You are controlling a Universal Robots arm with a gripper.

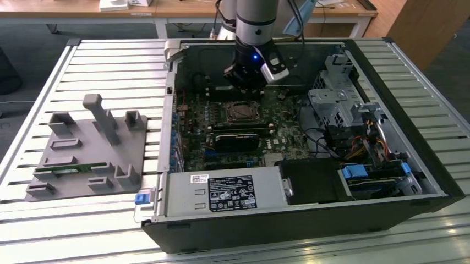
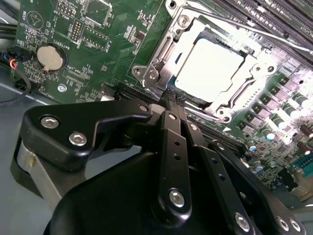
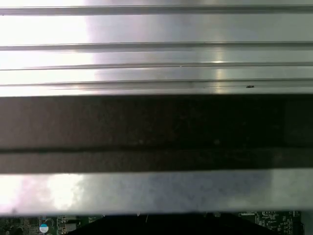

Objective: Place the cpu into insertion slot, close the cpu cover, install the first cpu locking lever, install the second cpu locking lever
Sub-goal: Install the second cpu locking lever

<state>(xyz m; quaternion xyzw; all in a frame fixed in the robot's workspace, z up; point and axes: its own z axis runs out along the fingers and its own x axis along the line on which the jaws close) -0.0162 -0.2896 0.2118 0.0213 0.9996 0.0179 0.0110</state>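
Open computer case on a slatted metal table, beside a grey holder tray on the exterior view's left. Inside the case, a green circuit board.

Poised low over that board: the gripper, tips just beside the near edge of the socket in the second wrist view. Fingers pressed together with nothing visible between them, so closed and empty, by the look of it.

Seated in the socket: the chip, pale top showing through the window of the cover plate, which lies down around it. Along the far side, a thin wire lever; impossible to tell whether hooked or free.

Risks, as a guess: a closed tip sliding off a springy lever and scraping the small parts nearby; pressing on a cover not fully flat and stressing the chip beneath.

On writing: a white printed sticker on the metal box at the case front, and fine white lettering across the board; none of it read out here.
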